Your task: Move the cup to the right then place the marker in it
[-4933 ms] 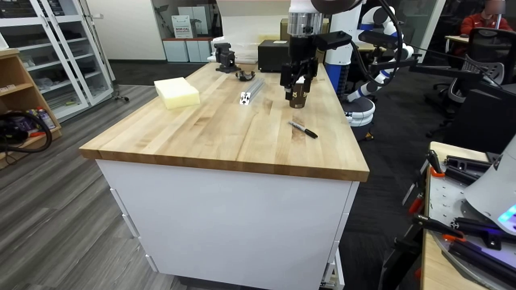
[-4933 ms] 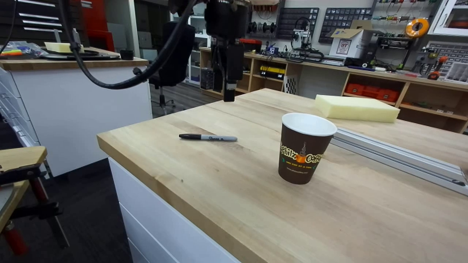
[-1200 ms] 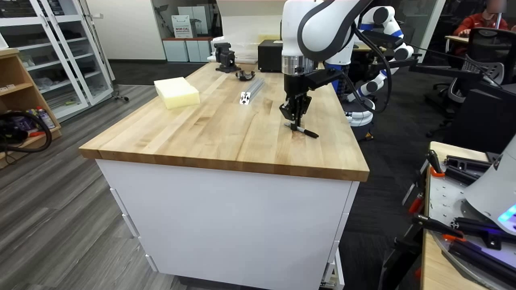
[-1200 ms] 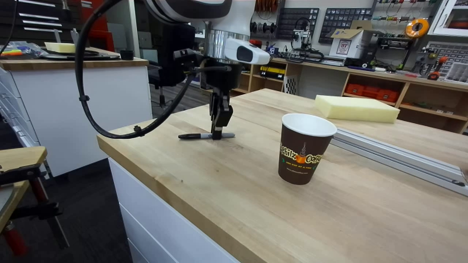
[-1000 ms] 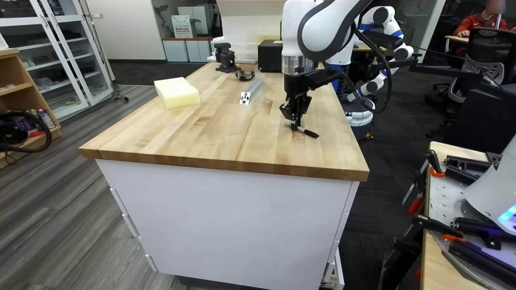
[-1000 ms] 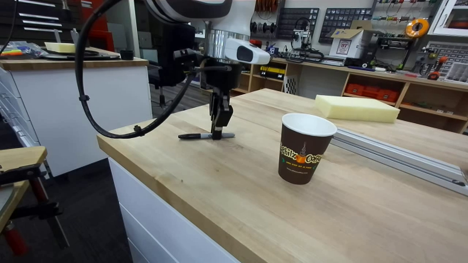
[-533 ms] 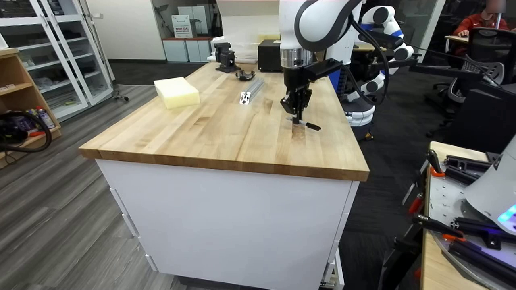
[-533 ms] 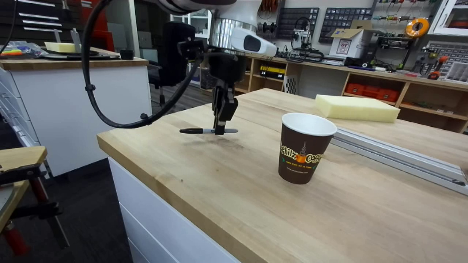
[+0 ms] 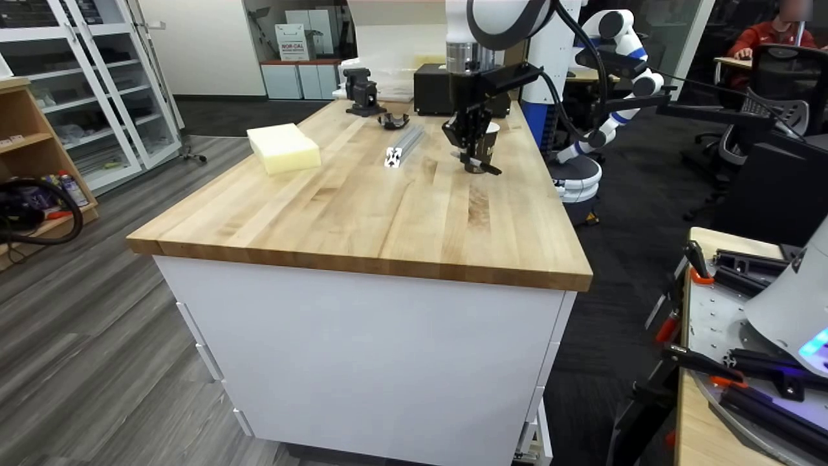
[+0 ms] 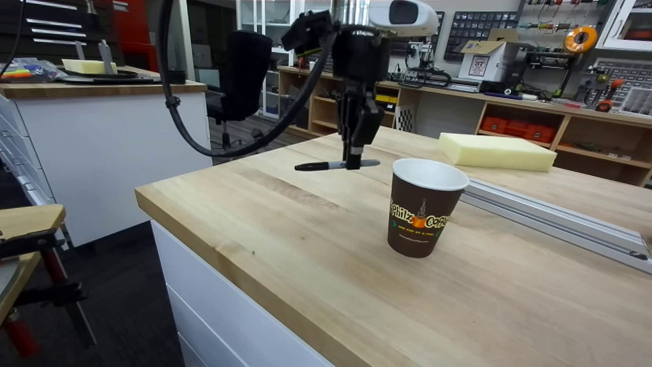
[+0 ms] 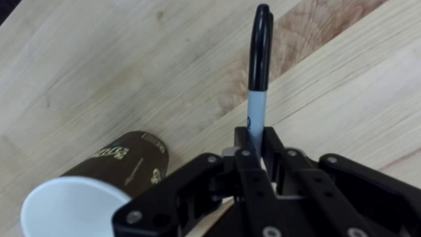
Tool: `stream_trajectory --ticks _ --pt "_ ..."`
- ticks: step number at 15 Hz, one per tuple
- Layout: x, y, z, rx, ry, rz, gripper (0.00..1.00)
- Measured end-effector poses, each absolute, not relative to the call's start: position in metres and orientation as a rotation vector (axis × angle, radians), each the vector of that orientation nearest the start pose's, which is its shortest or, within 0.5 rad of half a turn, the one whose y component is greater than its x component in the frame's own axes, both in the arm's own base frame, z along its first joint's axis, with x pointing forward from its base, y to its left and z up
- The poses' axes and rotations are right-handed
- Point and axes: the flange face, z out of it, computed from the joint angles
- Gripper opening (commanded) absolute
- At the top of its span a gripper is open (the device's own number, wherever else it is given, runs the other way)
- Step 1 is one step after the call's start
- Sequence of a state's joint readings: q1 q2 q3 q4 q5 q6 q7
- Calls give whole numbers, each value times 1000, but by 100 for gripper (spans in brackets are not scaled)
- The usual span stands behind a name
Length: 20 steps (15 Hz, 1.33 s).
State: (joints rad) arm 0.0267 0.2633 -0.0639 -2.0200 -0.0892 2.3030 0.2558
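Cup (image 10: pixel 425 206) up front: right of centre in an exterior view, it is being borne upright by the wooden tabletop (image 10: pixel 316 265). Left of it, farther off, near mid-frame, the marker (image 10: pixel 336 165) is being gripped crosswise by the gripper (image 10: pixel 353 162), fingers clenched around the pale barrel, clear of the tabletop. Beyond, toward the right edge, a yellow block (image 10: pixel 501 153) is being spotted; farther back, upper right, a white box (image 10: pixel 495 62) is being glimpsed.

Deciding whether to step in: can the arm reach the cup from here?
Probably yes: the cup stands upright close by, mouth uncovered, nothing visible between. The gripper holds the marker nearly level, so it would likely need tilting.
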Motion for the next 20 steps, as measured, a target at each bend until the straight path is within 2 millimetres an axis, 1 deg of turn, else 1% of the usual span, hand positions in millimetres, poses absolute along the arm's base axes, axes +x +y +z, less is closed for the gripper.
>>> stream_trajectory --ticks 3,7,11,20 --pt "607 -45 343 -3200 415 -91 3" --pt "613 -61 359 -3198 441 -54 3" --pt "617 -66 368 -3200 443 -39 3" --pt "621 -74 376 -3195 457 -63 3"
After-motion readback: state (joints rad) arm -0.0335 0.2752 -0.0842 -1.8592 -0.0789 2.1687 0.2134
